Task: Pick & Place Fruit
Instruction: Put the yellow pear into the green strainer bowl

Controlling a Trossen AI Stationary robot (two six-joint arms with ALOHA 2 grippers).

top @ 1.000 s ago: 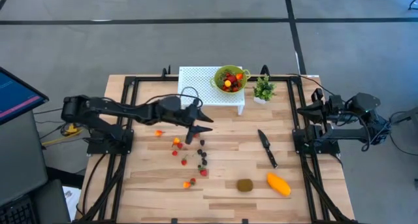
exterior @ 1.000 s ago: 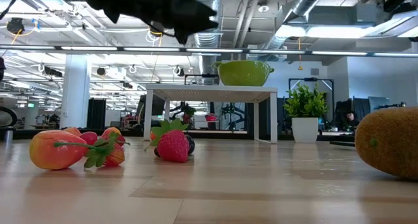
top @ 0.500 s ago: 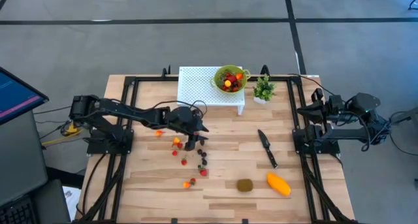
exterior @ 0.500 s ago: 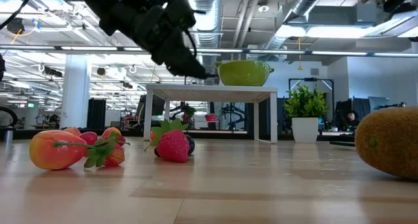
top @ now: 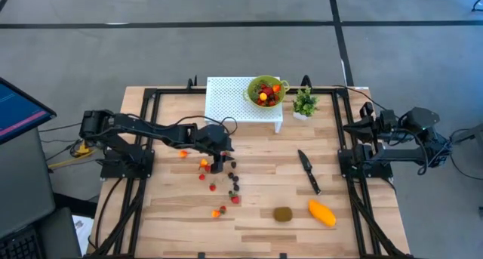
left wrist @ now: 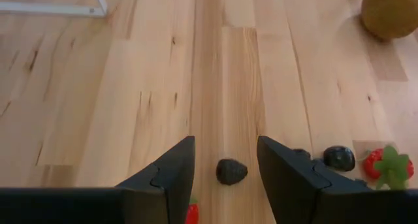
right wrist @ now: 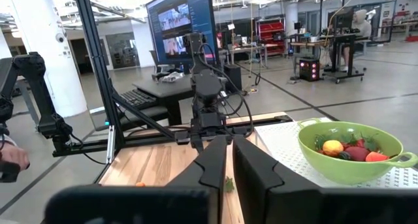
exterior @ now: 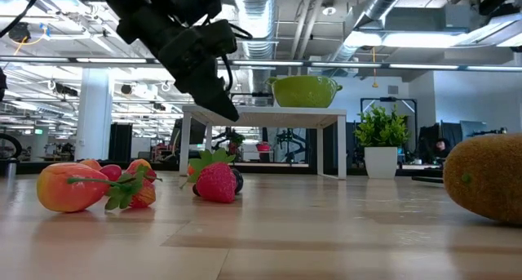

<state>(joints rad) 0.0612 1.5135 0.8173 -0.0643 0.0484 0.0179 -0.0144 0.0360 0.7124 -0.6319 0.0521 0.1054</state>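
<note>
While left pincer (left wrist: 225, 160) gapes over one dark berry (left wrist: 232, 172) | kiwi (top: 283, 214) (one) | right pincer (right wrist: 230, 160) nearly closed

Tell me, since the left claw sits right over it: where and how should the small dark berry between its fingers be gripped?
Grip the dark berry across its middle, coming straight down from above. It is a small rounded lump lying free on the table, already centred between the open fingers of the left claw. The neighbouring berry lies outside one finger, so a straight descent probably clears it. The right claw waits at the table's right edge.
</note>
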